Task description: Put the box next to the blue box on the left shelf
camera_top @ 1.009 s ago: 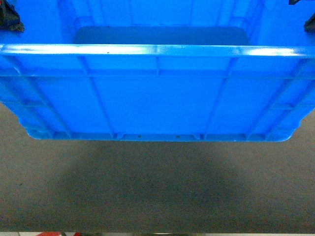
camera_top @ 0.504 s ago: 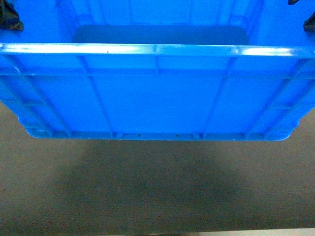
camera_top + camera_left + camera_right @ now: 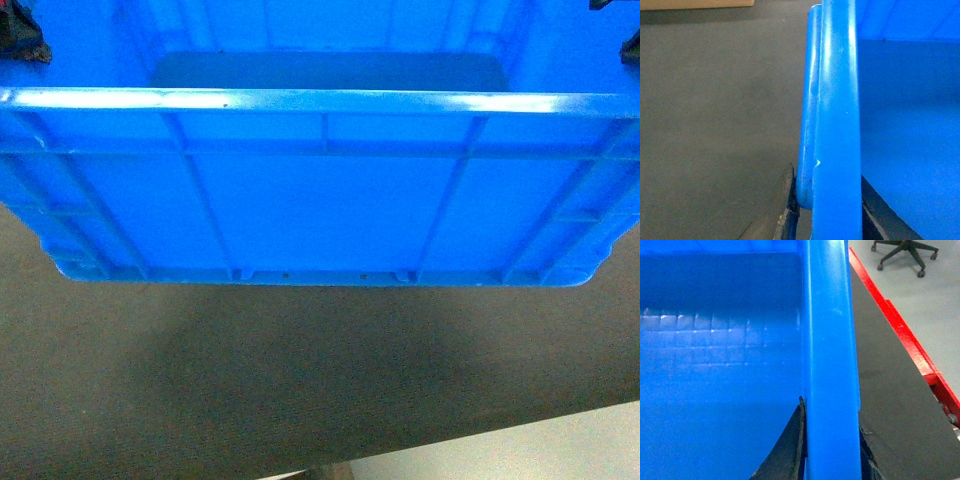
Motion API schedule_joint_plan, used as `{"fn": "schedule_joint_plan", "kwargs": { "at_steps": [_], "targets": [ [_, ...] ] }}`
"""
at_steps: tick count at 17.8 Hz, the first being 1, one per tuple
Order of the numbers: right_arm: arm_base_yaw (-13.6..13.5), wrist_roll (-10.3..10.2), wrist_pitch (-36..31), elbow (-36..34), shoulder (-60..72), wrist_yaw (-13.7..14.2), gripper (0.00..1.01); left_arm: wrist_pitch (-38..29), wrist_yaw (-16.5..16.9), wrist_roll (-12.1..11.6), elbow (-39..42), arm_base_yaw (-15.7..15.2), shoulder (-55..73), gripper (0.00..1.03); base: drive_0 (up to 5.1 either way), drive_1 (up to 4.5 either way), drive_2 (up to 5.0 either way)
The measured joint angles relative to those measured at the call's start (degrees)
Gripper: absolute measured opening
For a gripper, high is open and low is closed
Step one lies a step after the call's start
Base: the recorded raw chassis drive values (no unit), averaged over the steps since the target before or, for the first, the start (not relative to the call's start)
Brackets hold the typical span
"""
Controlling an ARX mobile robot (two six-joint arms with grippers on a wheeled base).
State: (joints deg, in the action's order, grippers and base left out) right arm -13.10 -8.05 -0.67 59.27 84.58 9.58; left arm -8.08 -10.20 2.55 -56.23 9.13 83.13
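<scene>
While both arms held it by its side rims, the box filled most of the head view, its far wall and both upper corners cut off by the frame. Only dark slivers of the left gripper and right gripper showed at those corners. Glossy blue plastic caught the light along the thick near rim; vertical and diagonal ribs crossed the near wall, and small notches lined its base edge. The box's base edge stood out against a dark grey, finely textured surface, its shadow spread beneath; whether it rested there or hung just above could not be told. A pale strip of floor showed at the lower right.

From the left wrist, the rounded rim ran upright through the frame, with the left jaws clamped on it, a dark finger outside the wall and another inside. From the right wrist, the right jaws were clamped likewise, one black finger inside and one outside. Beyond lay a red frame edge and the legs of a wheeled chair, cut off at top. No shelf was in view.
</scene>
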Motion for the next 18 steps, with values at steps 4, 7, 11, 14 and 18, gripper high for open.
{"fn": "schedule_joint_plan", "kwargs": {
  "at_steps": [4,7,11,14,18],
  "targets": [
    [0.0,0.0,0.0,0.0,0.0,0.0,0.17,0.0,0.0,0.0,0.0,0.0,0.0,0.20,-1.5,-1.53,-1.5],
    [0.0,0.1,0.0,0.0,0.0,0.0,0.17,-0.1,0.0,0.0,0.0,0.0,0.0,0.20,-1.6,-1.57,-1.6],
    [0.0,0.1,0.0,0.0,0.0,0.0,0.17,-0.1,0.0,0.0,0.0,0.0,0.0,0.20,-1.6,-1.57,-1.6],
    [0.0,0.1,0.0,0.0,0.0,0.0,0.16,0.0,0.0,0.0,0.0,0.0,0.0,0.20,-1.6,-1.55,-1.6],
    [0.0,0.1,0.0,0.0,0.0,0.0,0.16,0.1,0.0,0.0,0.0,0.0,0.0,0.20,-1.5,-1.54,-1.5]
  ]
}}
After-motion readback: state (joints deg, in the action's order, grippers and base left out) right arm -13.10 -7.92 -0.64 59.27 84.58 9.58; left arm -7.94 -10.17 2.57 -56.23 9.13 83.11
